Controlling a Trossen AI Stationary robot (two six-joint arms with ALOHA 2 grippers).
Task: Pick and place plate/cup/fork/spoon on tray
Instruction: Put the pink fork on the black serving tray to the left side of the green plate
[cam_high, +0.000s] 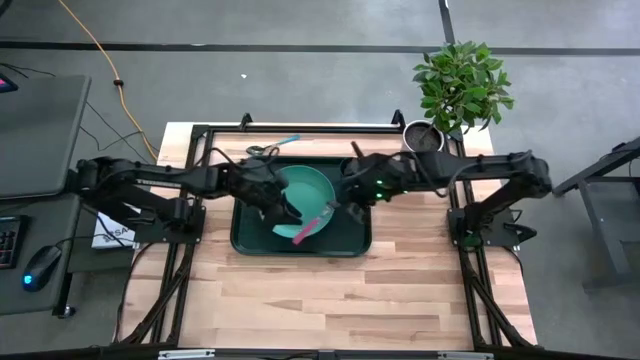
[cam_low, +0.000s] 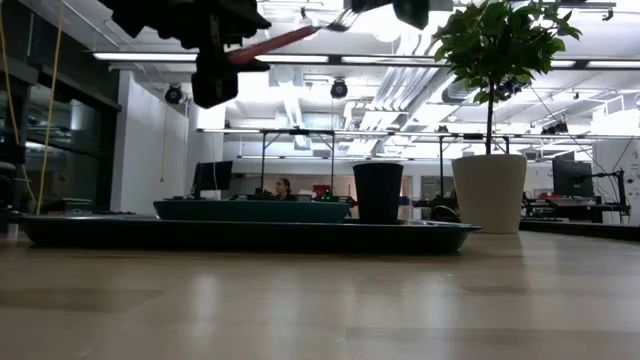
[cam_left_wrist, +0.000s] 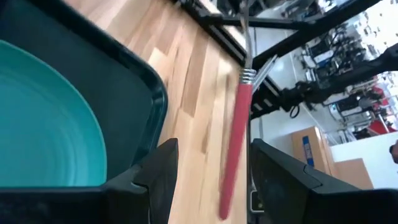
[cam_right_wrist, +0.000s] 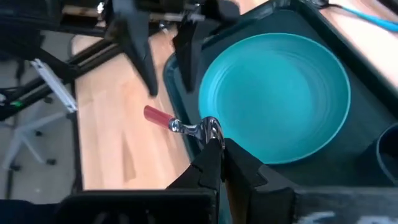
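The teal-green plate (cam_high: 300, 195) lies in the dark green tray (cam_high: 245, 235). The dark cup (cam_low: 378, 192) stands in the tray beside the plate and also shows in the right wrist view (cam_right_wrist: 387, 152). My right gripper (cam_right_wrist: 216, 144) is shut on the fork (cam_high: 312, 226), held high above the plate's near edge. My left gripper (cam_left_wrist: 208, 180) is open, with a finger on either side of the fork's red handle (cam_left_wrist: 233, 149), apart from it. The teal-handled spoon (cam_high: 285, 142) lies on the table beyond the tray's far edge. My right gripper pinches the fork's metal end (cam_right_wrist: 200, 129) between its two fingers. They come from the table's right side, slanting down. The fork is lifted clear of tray and plate, nearly level. Its red handle (cam_low: 270, 46) points toward my left gripper, with the free end a little lower.
A white pot with a leafy plant (cam_high: 440, 120) stands at the table's far right corner, close to my right arm. Bare wooden tabletop (cam_high: 340, 300) lies between the tray and the near edge. A person sits far off in the room (cam_low: 284, 188).
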